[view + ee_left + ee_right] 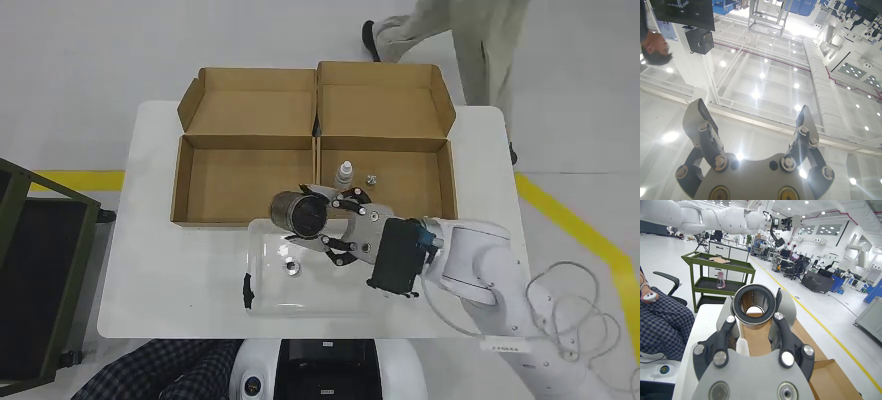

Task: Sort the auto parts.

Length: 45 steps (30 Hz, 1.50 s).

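Grips a metal bearing sleeve point(754, 324) in the right gripper point(755, 306) above the white table's point(180, 270) middle, before two cardboard boxes point(240, 180) at its far edge. Has left gripper point(753, 117) wide apart, empty (aimed at lit ceiling point(772, 75)).

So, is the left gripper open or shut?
Open: on the left gripper the two fingers stand wide apart, nothing between them.
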{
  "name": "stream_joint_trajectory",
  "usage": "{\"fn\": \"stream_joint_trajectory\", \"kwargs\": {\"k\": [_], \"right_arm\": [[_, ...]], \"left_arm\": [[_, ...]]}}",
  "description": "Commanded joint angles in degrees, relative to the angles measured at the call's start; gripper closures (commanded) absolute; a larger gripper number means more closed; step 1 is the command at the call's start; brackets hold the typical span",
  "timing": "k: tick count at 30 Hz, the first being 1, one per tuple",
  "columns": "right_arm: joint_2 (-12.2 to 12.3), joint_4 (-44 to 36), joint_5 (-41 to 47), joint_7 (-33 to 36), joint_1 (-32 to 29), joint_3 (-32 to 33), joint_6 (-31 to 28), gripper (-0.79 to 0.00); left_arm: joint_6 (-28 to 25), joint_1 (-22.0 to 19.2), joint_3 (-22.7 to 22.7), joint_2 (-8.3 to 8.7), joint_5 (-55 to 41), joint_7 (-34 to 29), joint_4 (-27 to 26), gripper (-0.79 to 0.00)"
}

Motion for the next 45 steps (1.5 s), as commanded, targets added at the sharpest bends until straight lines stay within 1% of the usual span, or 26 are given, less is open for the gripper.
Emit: {"fn": "stream_joint_trajectory", "kwargs": {"k": [1, 10, 21, 35, 45], "right_arm": [[0.0, -0.4, 0.1, -1.4, -0.5, 1.0, 0.3, 0.0], [0.4, -1.9, 1.8, -5.1, -3.4, 6.0, 0.5, 0.0], [0.6, -2.8, 2.4, -11.2, -7.0, 11.2, 2.1, 0.0], [0.2, -3.2, 1.5, -18.4, -9.9, 14.0, 5.1, 0.0], [-0.3, -0.6, 0.7, -20.0, -8.8, 11.7, 5.1, 0.0]], "left_arm": [[0.0, 0.0, 0.0, 0.0, 0.0, 0.0, 0.0, -0.785], [0.0, 0.0, 0.0, 0.0, 0.0, 0.0, 0.0, -0.785], [0.0, 0.0, 0.0, 0.0, 0.0, 0.0, 0.0, -0.785], [0.0, 0.0, 0.0, 0.0, 0.0, 0.0, 0.0, -0.785], [0.0, 0.0, 0.0, 0.0, 0.0, 0.0, 0.0, -0.785]]}}
